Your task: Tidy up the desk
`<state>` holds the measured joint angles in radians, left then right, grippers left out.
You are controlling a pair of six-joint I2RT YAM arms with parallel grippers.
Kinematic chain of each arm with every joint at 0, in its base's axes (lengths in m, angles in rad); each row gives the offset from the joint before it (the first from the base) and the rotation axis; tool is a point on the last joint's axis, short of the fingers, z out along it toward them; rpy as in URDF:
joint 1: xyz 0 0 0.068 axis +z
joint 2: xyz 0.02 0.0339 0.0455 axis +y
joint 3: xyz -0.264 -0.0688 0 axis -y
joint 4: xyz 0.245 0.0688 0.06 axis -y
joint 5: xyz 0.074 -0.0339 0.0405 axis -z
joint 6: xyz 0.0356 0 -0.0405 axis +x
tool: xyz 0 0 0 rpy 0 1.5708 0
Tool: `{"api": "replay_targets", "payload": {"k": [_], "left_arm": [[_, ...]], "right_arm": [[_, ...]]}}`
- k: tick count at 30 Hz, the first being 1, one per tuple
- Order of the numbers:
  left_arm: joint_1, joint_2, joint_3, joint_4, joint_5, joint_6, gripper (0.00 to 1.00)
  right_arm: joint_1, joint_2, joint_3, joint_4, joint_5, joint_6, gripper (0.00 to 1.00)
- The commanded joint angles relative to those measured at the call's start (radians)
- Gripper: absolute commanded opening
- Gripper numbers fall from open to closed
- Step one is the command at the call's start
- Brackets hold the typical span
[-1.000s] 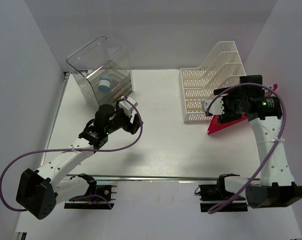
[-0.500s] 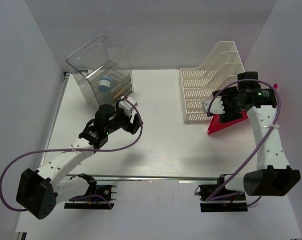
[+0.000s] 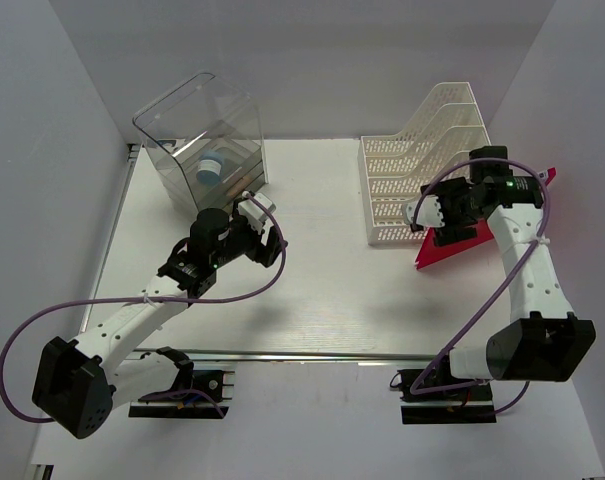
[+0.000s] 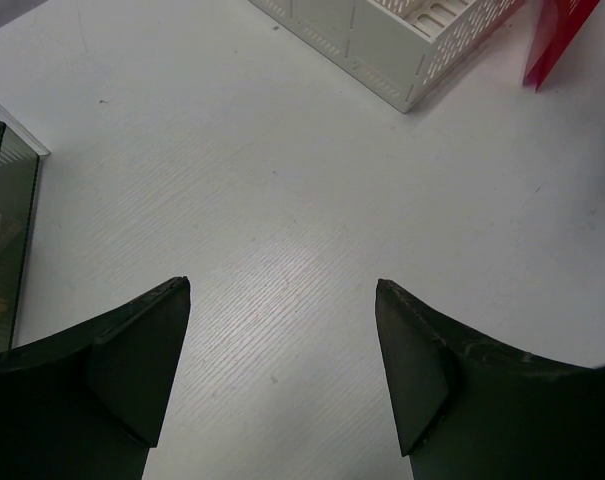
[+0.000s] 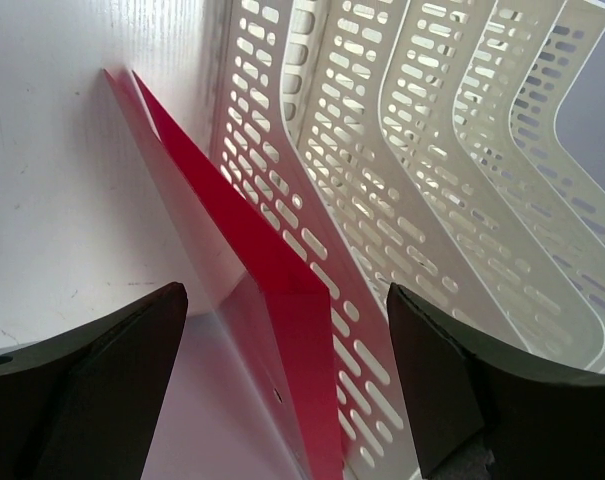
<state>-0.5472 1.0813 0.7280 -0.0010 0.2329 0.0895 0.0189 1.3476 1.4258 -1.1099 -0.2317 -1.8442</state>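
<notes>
The desk is a white tabletop with a silver rail along its near edge. A red folder leans against the right side of the white slotted file rack. My right gripper is open and hovers over the folder's left end by the rack. In the right wrist view the folder's edge stands between my open fingers, midpoint, with the rack to its right. My left gripper is open and empty over bare desk, midpoint.
A clear plastic box stands at the back left with a blue-capped item inside. White walls close in the left, back and right sides. The left wrist view shows the rack's corner and the folder far ahead.
My right arm has swung its wrist and forearm farther back and left toward the rack, while the gripper stayed by the red folder. The left arm has not moved.
</notes>
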Motion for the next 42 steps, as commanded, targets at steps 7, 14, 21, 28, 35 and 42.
{"api": "replay_targets", "payload": {"k": [7, 14, 21, 28, 35, 42], "left_arm": [[-0.003, -0.012, -0.004, 0.03, 0.022, 0.007, 0.84], [-0.003, -0.009, -0.006, 0.029, 0.028, 0.007, 0.84], [-0.003, -0.011, -0.006, 0.03, 0.032, 0.004, 0.84], [-0.003, -0.017, -0.007, 0.032, 0.034, 0.006, 0.84], [-0.003, -0.018, -0.007, 0.033, 0.037, 0.004, 0.84], [-0.003, -0.023, -0.01, 0.035, 0.042, 0.006, 0.84]], "right_arm": [[-0.008, 0.002, -0.071, 0.025, -0.001, -0.01, 0.82], [-0.039, -0.022, -0.107, 0.036, 0.042, -0.007, 0.74], [-0.048, -0.064, -0.122, 0.068, 0.086, -0.019, 0.39], [-0.05, -0.091, -0.157, 0.082, 0.15, -0.055, 0.17], [-0.048, -0.096, -0.107, -0.03, 0.152, -0.062, 0.02], [-0.028, -0.111, -0.033, -0.203, 0.06, -0.088, 0.0]]}}
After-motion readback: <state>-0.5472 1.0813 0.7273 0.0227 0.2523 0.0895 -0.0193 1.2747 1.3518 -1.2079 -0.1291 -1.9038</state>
